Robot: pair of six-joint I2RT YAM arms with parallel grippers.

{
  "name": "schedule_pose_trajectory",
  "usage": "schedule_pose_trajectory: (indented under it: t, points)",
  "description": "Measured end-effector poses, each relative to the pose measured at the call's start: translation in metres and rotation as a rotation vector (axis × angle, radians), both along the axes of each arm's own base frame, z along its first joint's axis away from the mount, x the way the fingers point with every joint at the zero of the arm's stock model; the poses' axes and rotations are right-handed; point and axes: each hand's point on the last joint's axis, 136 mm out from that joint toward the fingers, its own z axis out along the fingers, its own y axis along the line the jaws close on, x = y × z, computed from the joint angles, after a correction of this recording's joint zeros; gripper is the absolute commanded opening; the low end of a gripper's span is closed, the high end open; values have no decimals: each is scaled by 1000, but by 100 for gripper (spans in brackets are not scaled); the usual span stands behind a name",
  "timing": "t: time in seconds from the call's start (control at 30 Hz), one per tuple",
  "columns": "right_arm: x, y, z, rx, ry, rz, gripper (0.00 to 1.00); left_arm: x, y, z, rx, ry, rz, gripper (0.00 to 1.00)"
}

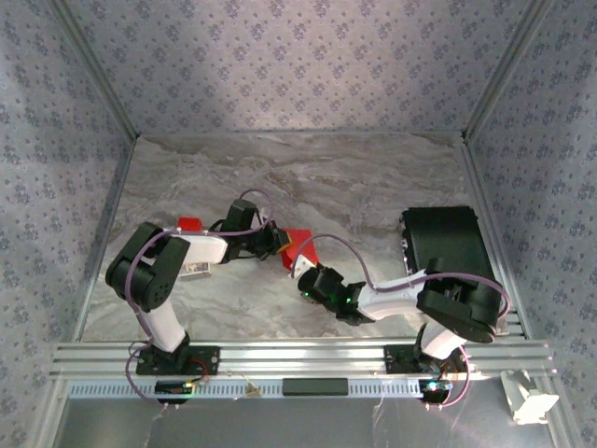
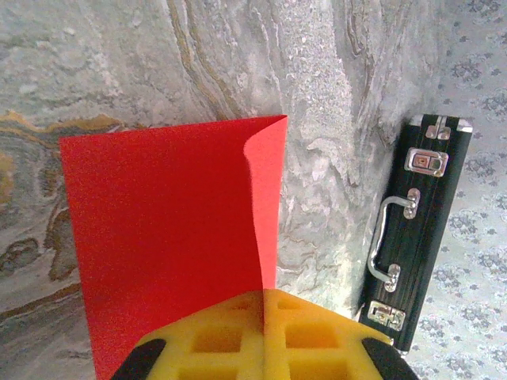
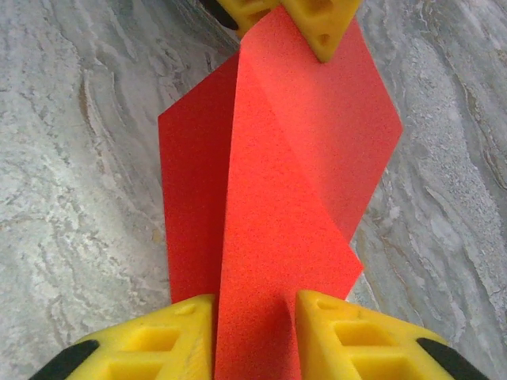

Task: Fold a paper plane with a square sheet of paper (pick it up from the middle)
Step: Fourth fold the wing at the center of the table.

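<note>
Evidently mid-fold: the left gripper (image 2: 263, 309), fingers pressed together, pinches the square sheet of paper (image 2: 166, 237) by its near edge. In that wrist view the red sheet runs away toward 12 o'clock, one side curled over at 1 o'clock. The right gripper (image 3: 257, 321) stands with fingers apart, astride a raised ridge of the same sheet, which stretches to 12 o'clock. From above, the paper sits between both grippers, mid marble table (image 1: 373, 177). No dart yet; next, the right fingers likely must close on the ridge and press a crisp centre crease.
</note>
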Motion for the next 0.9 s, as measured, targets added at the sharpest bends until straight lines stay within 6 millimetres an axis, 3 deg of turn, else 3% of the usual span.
schedule_pose_trajectory:
  t: [0.23, 0.53, 0.9]
  points:
    - [0, 2, 0, 25, 19, -1, 26, 1, 1, -1, 6, -2, 7, 4]
    - [2, 1, 0, 34, 22, -14, 32, 0, 2, -3, 15, 7, 10, 4]
    - [3, -1, -1, 31, 19, -23, 23, -1, 3, -4, 20, 13, 12, 4]
